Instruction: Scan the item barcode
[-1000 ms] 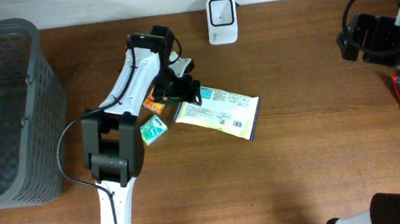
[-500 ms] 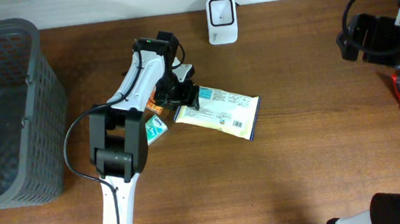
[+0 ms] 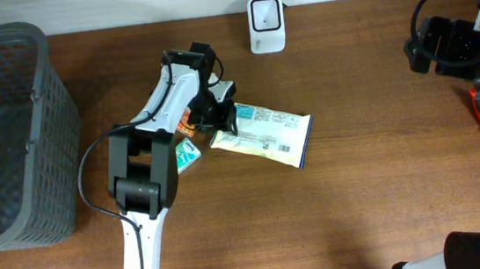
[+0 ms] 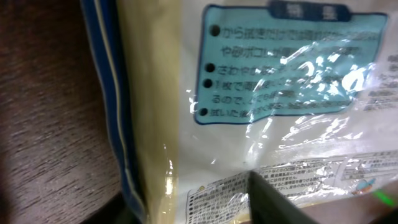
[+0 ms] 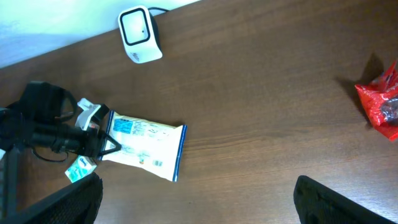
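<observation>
Left gripper (image 3: 222, 118) sat right at the snack packet's (image 3: 266, 134) left end, its long axis running off rightward, pinch impossible to call, while the wide-spread right gripper (image 5: 199, 208) hung well apart.

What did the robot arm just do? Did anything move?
The left gripper edged a little further onto the left end of the snack packet, and its jaws narrowed around it; a firm hold isn't clear yet. The packet, scanner, basket and open right gripper stayed put.
</observation>
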